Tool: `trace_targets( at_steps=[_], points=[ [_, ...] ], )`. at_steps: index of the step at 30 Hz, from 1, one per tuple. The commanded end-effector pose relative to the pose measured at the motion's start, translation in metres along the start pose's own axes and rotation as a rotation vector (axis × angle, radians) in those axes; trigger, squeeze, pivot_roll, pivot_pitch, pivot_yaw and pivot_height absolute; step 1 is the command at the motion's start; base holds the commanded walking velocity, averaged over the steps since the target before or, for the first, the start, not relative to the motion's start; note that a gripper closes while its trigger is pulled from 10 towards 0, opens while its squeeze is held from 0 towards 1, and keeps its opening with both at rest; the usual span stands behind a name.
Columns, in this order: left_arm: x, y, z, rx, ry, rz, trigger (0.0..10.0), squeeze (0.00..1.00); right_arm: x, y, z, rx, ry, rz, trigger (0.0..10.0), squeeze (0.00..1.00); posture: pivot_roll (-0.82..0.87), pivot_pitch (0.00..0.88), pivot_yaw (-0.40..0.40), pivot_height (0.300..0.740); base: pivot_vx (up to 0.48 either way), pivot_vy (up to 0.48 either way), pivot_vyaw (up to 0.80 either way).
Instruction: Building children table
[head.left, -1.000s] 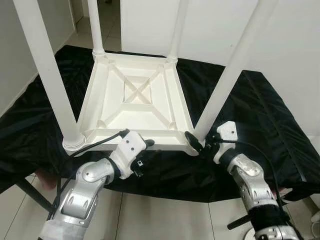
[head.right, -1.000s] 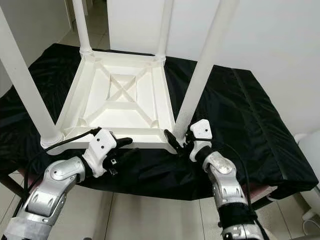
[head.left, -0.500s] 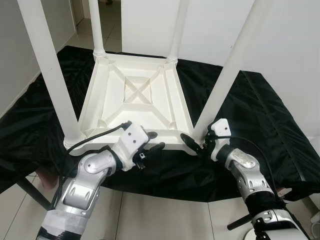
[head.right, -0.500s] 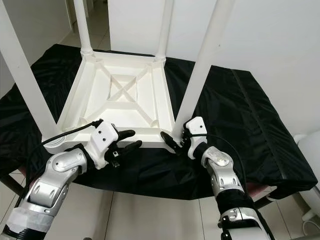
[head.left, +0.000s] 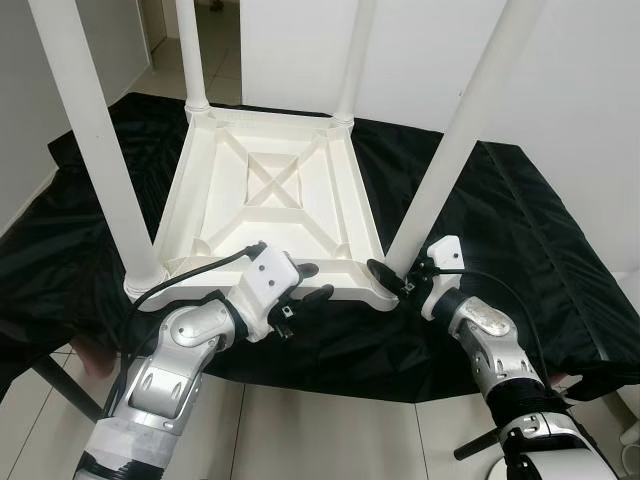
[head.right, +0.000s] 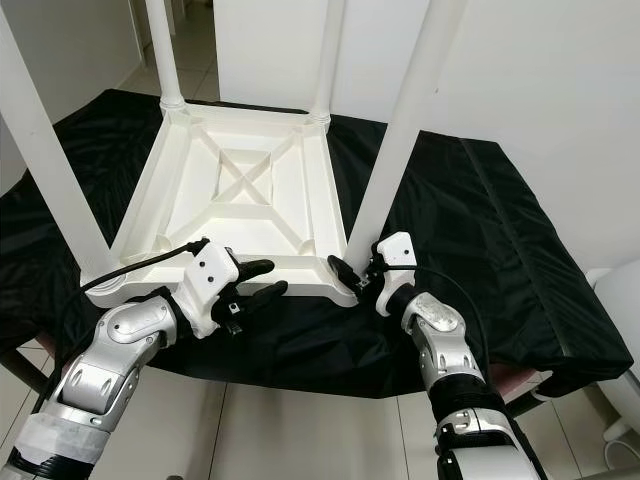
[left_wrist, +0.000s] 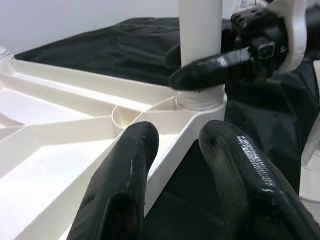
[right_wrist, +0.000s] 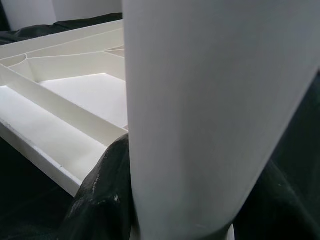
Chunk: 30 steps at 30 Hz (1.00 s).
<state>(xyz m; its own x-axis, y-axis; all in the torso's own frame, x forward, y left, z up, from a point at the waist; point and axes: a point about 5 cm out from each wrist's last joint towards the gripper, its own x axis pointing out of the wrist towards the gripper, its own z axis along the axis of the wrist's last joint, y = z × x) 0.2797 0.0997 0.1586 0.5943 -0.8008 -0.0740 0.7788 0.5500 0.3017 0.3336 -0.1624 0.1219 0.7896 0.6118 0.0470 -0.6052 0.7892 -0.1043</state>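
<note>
Lower centre: the left tool (head.left: 310, 283), fingers parted, straddles the upturned white table's (head.left: 270, 190) rim; the right tool (head.left: 385, 275) clasps its near-right leg (head.left: 450, 160).

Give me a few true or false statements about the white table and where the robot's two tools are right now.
1. The table lies upside down with its legs pointing up. True.
2. It rests on a black cloth. True.
3. The right tool is at the far left leg. False: it is at the base of the near right leg.
4. The left tool grips a leg. False: its fingers straddle the table's near rim, open.
</note>
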Motion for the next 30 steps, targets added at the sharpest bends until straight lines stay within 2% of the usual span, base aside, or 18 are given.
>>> trace_targets(
  at_steps=[1,4,7,15,16,18,20,21,22,24,30],
  points=[
    [0.003,0.0,0.001,0.014,-0.003,-0.007,10.0,0.0,0.001,0.002,-0.002,0.002,0.003,-0.007,10.0,0.0,0.1,0.017,-0.084,0.74,0.0,0.0,0.0],
    [0.003,0.001,0.001,0.011,-0.004,-0.005,10.0,0.0,0.002,0.001,-0.002,0.017,-0.001,-0.036,10.0,0.0,0.1,0.017,-0.084,0.74,0.0,0.0,0.0],
    [0.007,0.0,0.001,-0.004,-0.012,0.011,10.0,0.0,0.004,-0.001,-0.002,0.043,-0.012,-0.156,10.0,0.0,0.09,0.022,-0.087,0.74,0.0,0.0,0.0],
    [0.008,0.004,0.002,-0.005,-0.012,0.037,10.0,0.0,0.005,0.002,0.004,0.041,-0.036,-0.287,10.0,0.0,0.08,0.034,-0.088,0.74,0.0,0.0,0.0],
    [0.007,0.007,0.001,0.004,-0.009,0.048,10.0,0.0,0.006,0.005,0.005,0.03,-0.029,-0.325,10.0,0.0,0.08,0.038,-0.086,0.74,0.0,0.0,0.0],
    [0.007,0.011,0.001,0.013,-0.006,0.067,10.0,0.0,0.007,0.013,0.001,0.07,0.0,-0.431,10.0,0.0,0.08,0.038,-0.086,0.74,0.0,0.0,0.0],
    [0.007,0.011,0.001,0.013,-0.006,0.067,10.0,0.0,0.007,0.013,0.001,0.07,0.0,-0.431,10.0,0.0,0.08,0.038,-0.086,0.74,0.0,0.0,0.0],
    [0.006,0.013,0.001,0.017,-0.005,0.074,10.0,0.0,0.007,0.02,-0.001,0.072,0.01,-0.479,10.0,0.0,0.08,0.043,-0.085,0.74,0.0,0.0,0.0],
    [0.006,0.013,0.001,0.017,-0.005,0.074,10.0,0.0,0.007,0.02,-0.001,0.072,0.01,-0.479,10.0,0.0,0.08,0.043,-0.085,0.74,0.0,0.0,0.0],
    [0.006,0.018,0.001,0.01,0.003,0.089,10.0,0.0,0.009,0.034,-0.004,0.069,0.012,-0.587,10.0,0.0,0.07,0.05,-0.082,0.74,0.0,0.0,0.0],
    [0.004,0.019,0.0,0.016,0.009,0.108,10.0,0.0,0.013,0.048,-0.007,0.08,0.013,-0.699,10.0,0.0,0.08,0.056,-0.085,0.74,0.0,0.0,0.0]
  ],
)
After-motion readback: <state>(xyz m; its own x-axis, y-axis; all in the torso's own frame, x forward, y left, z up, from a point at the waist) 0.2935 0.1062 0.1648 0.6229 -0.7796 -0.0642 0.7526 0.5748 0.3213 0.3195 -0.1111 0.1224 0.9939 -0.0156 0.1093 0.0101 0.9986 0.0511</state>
